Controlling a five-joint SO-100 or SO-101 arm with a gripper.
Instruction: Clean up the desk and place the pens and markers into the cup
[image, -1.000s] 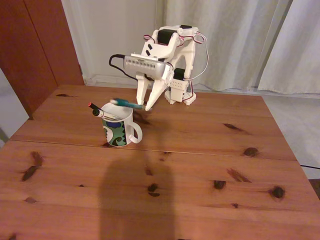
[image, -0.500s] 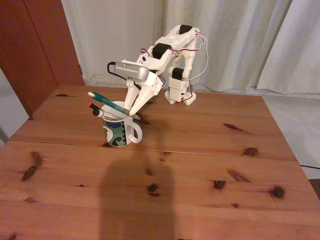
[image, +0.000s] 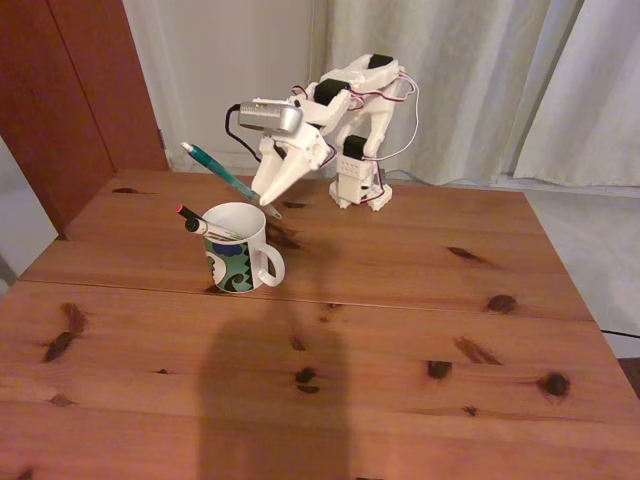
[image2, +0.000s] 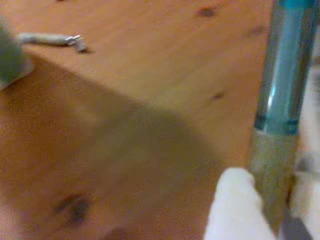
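White plastic claw (image: 272, 203) grips the slim teal-green pen (image: 222, 176) near its tip, tilted. Below-left of the claw, on the reddish-brown pine desk (image: 400, 320), stands the white patterned ceramic mug (image: 240, 250).

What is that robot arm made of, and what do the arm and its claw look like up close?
The arm looks like white plastic segments joined by black motor blocks, with thin red and white wires looping along it. A silver, ribbed box with a black cable sits on the wrist. The gripper has two white fingers tapering to points.

no readable text, labels or numbers
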